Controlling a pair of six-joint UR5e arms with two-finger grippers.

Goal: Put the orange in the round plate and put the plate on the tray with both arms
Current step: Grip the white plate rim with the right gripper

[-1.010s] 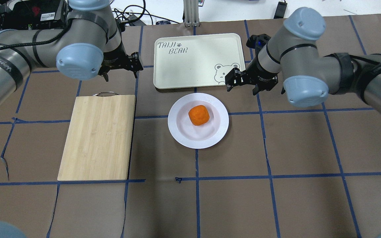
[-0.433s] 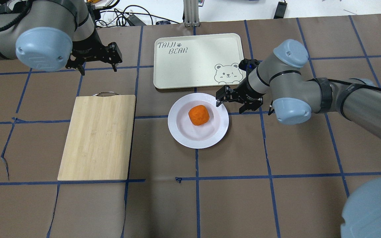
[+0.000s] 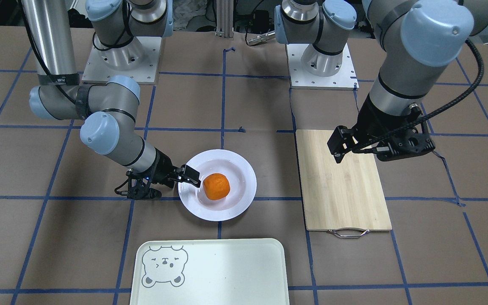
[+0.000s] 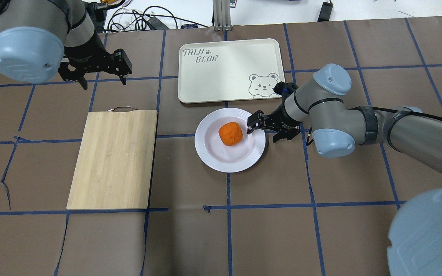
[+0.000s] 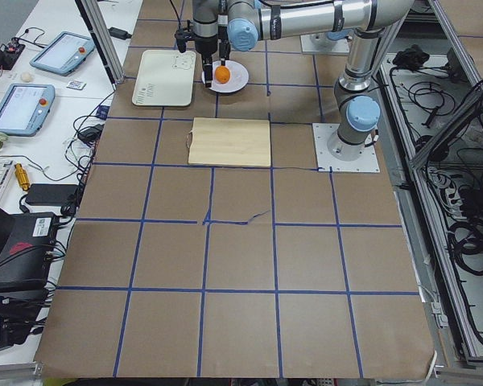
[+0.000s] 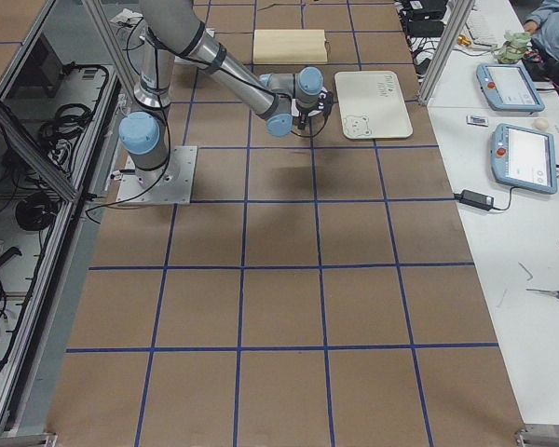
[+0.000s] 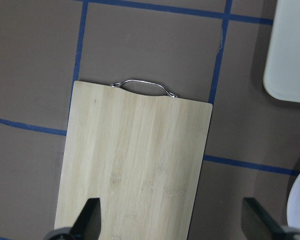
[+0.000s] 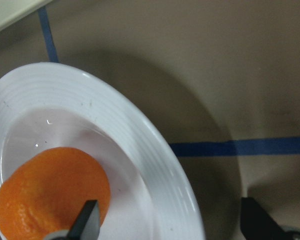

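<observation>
Nearest, along the bottom of the overhead frame, the table [image 4: 320, 237], brown paper gridded with blue tape [image 4: 313, 203]. At lower right, a blurred joint cap [image 4: 428, 230] of the right arm [image 4: 416, 126].

Further in, left of centre, a wooden cutting board [image 4: 113, 159], metal handle on its far edge.

At centre, the round plate [image 4: 225, 165] flat on the table, the orange [image 4: 230, 133] in its well. Right gripper [image 4: 263, 132] low at the plate's right rim, parted and straddling it: one finger over the well near the orange, the other outside the rim, nothing clamped.

Beyond, across a narrow strip of paper, the tray [image 4: 228, 76], the arm's wrist just beside the corner with the bear drawing [image 4: 263, 85].

Upper left, left gripper [image 4: 103, 80] high above the table, spread wide, empty.

Farthest, cables [image 4: 144, 21] past the table's edge.
</observation>
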